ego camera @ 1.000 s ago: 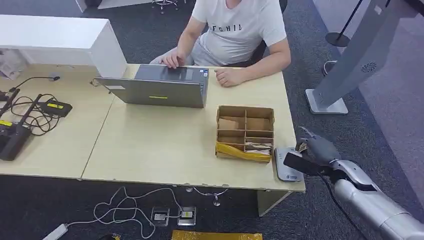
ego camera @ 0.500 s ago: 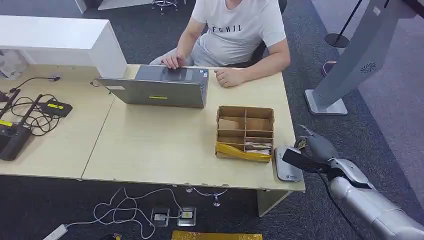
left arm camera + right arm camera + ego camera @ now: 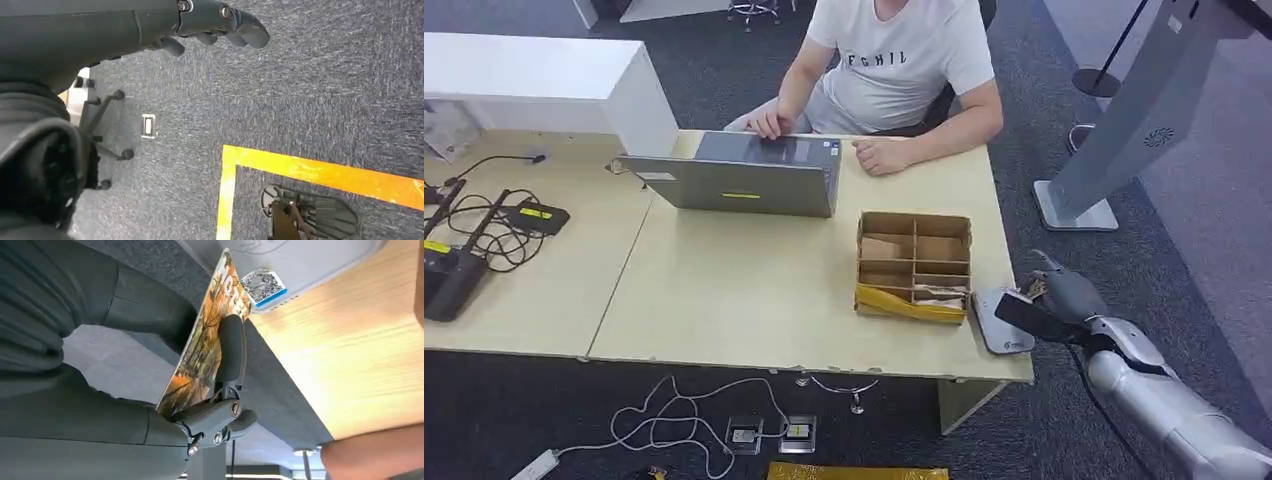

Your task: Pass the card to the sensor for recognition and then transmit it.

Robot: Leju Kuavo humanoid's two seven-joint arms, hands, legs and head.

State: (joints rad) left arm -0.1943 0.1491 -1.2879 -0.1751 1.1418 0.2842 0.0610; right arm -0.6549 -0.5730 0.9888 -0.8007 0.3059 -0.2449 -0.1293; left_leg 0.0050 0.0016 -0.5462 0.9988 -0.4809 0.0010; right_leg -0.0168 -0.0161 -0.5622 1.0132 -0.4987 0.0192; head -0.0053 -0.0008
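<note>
Now the right hand pinches the card beside the sensor; next, I'd say, carry it away from the reader

Pale wooden desk on dark grey carpet, white cabinet at its far-left corner

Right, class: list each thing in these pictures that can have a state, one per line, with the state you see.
card: pinched in the right hand, edge tilted toward the sensor
right hand: holds the card at the table's right end
left hand: holds nothing, fingers loosely curled, over carpet
sensor: flat at the table's corner
laptop: open, facing the person
cardboard divider box: open-topped, papers in some compartments
</note>
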